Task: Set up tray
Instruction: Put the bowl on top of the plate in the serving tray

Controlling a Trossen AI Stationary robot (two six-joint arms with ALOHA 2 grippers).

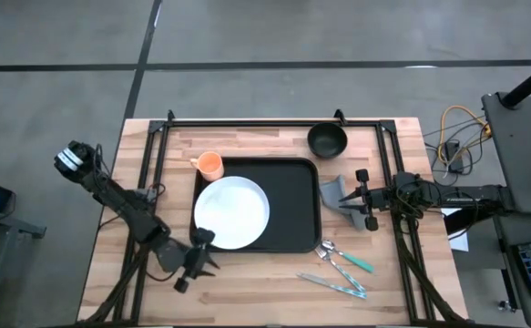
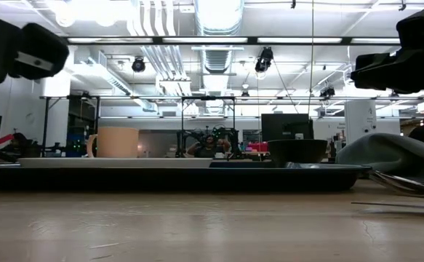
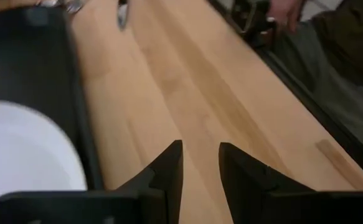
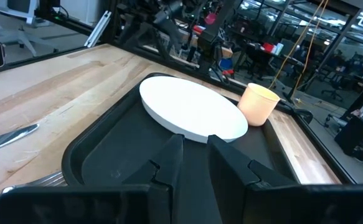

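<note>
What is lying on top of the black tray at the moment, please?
The white plate and the orange cup rest on the tray, on its left half; the right half is bare. The tray surface under the plate is covered, so it cannot be seen.

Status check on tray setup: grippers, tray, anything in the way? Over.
Left gripper open, empty, by tray near edge. Right gripper open, empty, at napkin. Tray holds plate and orange cup.

Arms: two dark, slim, jointed, black cables along the links.
Left gripper (image 1: pixel 195 261): black, two flat tapered fingers (image 3: pixel 169 171).
Right gripper (image 1: pixel 362 199): black, same angular fingers (image 4: pixel 169 163).
Left arm base: white-marked housing.
</note>
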